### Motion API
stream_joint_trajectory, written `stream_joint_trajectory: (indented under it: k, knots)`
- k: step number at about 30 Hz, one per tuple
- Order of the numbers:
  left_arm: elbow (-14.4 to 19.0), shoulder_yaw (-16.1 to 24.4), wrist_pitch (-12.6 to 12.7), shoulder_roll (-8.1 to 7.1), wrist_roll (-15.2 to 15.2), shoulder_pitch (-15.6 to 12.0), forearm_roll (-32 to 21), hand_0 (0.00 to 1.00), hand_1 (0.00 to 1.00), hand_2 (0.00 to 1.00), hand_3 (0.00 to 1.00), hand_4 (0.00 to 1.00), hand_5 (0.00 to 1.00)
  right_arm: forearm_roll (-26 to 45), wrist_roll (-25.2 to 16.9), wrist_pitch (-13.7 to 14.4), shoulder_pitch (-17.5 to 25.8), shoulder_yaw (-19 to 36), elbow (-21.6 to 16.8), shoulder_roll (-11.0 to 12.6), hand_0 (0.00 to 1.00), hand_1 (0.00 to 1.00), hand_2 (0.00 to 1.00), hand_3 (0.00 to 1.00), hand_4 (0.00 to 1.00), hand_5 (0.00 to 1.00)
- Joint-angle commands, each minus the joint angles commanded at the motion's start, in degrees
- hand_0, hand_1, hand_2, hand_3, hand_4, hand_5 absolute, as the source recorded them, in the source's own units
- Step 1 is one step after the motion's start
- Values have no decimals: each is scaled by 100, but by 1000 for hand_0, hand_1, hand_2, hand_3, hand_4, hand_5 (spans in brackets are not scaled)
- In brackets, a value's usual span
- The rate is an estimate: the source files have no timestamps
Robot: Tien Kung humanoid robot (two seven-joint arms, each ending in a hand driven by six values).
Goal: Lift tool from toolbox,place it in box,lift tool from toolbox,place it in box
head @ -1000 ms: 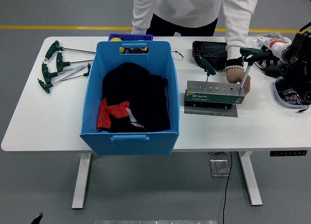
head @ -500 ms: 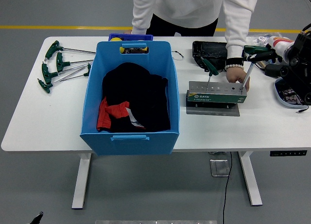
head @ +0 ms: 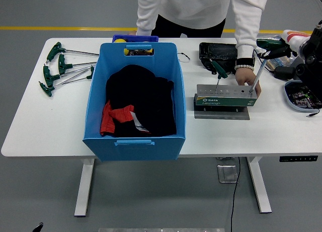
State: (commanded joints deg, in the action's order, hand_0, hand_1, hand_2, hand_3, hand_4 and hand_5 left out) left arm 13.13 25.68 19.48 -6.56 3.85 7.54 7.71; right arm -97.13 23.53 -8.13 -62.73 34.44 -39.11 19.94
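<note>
Since the earlier frames the right hand [head: 277,50] has drawn up and to the right, and the T-handle wrench [head: 261,63] in its grip now leans more steeply, its green handle higher over the table's far right corner. Its fingers are curled around that green handle — holding it, while the steel shaft slants down and left with its tip still in a hole at the right end of the tool rack [head: 225,96]. The rack, a grey SATA holder on a flat plate, has shifted slightly rightward with the pull. A person's hand [head: 246,77], reaching in from the far side in a white sleeve, presses on the rack's right end just beside the shaft. A second green-handled wrench [head: 218,72] stands tilted in the rack near its middle. Behind the rack lies a black tray [head: 217,52].

Left of the rack, well apart from the wrench, sits the blue box [head: 136,98] — it holds dark cloth with a red patch. At the table's far left five more T-handle wrenches [head: 60,67] lie loose on the white table [head: 45,126]. At the right edge a blue-rimmed dish [head: 301,96] sits below the robot's arm.
</note>
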Motion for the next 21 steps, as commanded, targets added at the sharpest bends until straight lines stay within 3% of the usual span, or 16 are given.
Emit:
stream_joint_trajectory:
  k: [21]
  knots:
    - [-29,89,-8,1,-39,-96,74,692,639,692,703,741,630,-258,9,-140,-54,595,-1037,524,2,2,4,45,801,664]
